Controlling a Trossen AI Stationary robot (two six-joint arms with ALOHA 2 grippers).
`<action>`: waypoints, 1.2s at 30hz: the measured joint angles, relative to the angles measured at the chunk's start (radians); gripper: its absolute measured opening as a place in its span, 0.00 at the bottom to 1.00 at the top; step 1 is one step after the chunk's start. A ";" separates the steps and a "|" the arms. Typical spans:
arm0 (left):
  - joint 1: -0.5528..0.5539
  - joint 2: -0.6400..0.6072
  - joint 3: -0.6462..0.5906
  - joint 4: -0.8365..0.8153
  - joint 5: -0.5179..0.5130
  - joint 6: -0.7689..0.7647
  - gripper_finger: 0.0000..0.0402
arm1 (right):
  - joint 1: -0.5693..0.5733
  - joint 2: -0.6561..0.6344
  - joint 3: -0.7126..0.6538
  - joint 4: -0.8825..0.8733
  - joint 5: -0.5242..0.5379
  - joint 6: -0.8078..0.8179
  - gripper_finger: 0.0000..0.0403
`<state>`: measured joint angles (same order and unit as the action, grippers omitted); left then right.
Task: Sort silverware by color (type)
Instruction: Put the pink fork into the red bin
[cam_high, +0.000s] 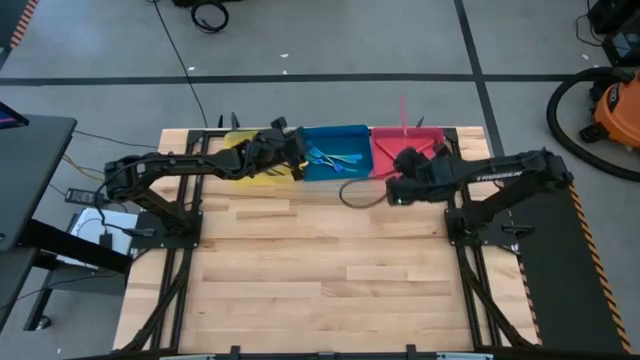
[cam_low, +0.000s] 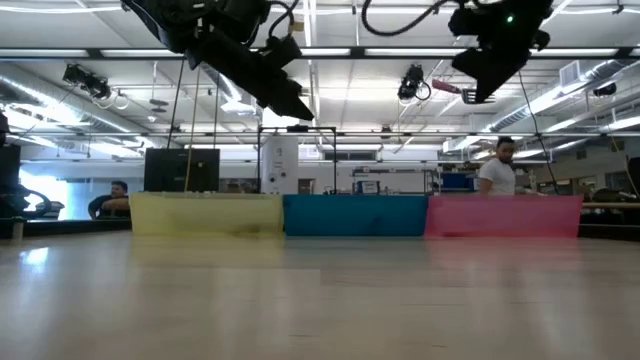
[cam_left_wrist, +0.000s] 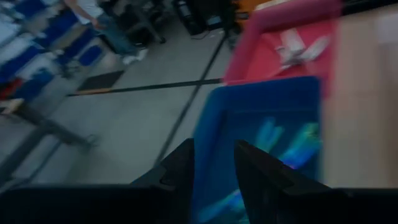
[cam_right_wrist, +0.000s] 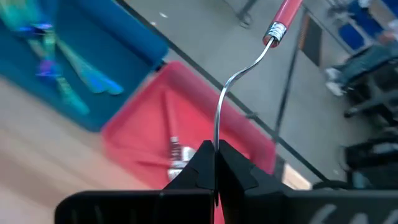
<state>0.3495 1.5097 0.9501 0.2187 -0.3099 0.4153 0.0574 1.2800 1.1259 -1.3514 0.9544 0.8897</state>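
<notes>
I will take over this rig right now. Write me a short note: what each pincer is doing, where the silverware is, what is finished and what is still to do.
Right pincer: shut on a red-handled utensil, held above the red bin.
Left pincer: open, empty, over the blue bin.
Silverware: blue pieces lie in the blue bin, a few pieces in the red bin. The yellow bin is mostly hidden by the left arm.
Done: none lies on the bare table.
Left: release the held utensil into the red bin.
</notes>
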 joint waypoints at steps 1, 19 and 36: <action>0.012 0.000 0.000 0.007 -0.009 0.013 0.30 | -0.029 -0.001 0.000 0.008 0.004 -0.023 0.02; 0.232 0.000 0.000 0.017 -0.008 -0.007 0.30 | -0.509 0.037 0.000 0.212 -0.203 -0.262 0.02; 0.237 0.000 0.000 0.122 -0.007 0.068 0.30 | -0.635 0.342 -0.029 0.359 -0.369 -0.186 0.02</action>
<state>0.5861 1.5097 0.9504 0.3411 -0.3168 0.4831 -0.5778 1.6223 1.0969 -0.9928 0.5850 0.7036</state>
